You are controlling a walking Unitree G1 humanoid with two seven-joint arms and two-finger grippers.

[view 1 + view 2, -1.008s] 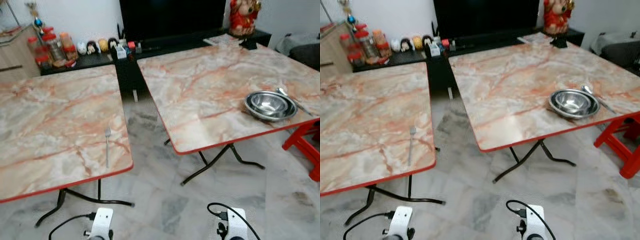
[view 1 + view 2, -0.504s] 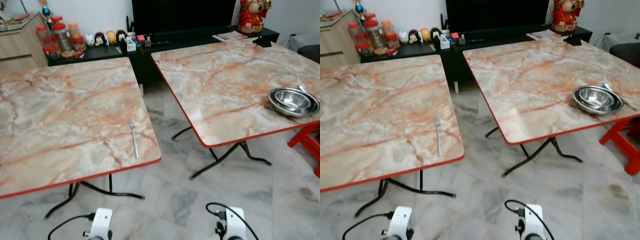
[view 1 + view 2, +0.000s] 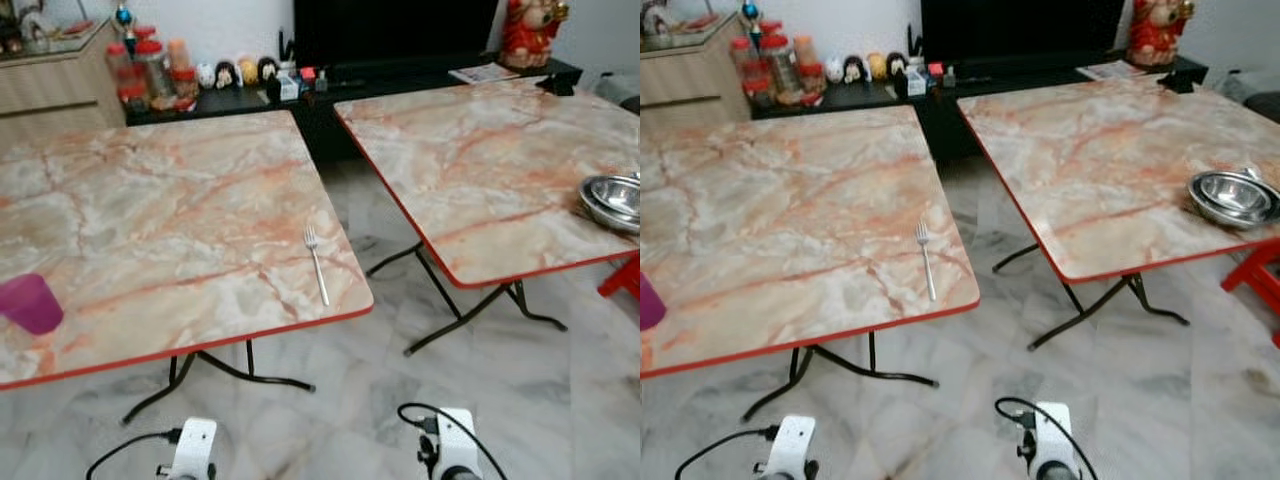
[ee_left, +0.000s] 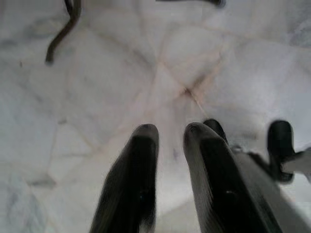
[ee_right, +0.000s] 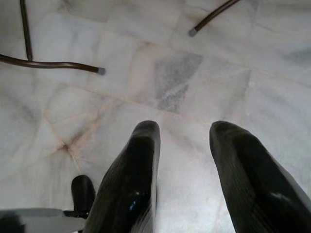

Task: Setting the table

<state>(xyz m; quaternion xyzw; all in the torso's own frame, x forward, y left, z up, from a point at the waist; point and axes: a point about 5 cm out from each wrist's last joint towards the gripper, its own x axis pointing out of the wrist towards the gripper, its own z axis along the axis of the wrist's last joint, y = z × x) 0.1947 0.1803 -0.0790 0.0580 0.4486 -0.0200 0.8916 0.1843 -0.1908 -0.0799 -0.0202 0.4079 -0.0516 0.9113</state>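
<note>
Fork (image 3: 316, 265) lies near left table's (image 3: 150, 220) front edge.

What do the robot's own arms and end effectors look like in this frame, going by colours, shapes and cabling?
The left arm and right arm end in pale silver-white housings, each with a black cable looping off it. Each end effector has two long, glossy black fingers with rounded tips: the left end effector and the right end effector. No markings can be made out.
</note>
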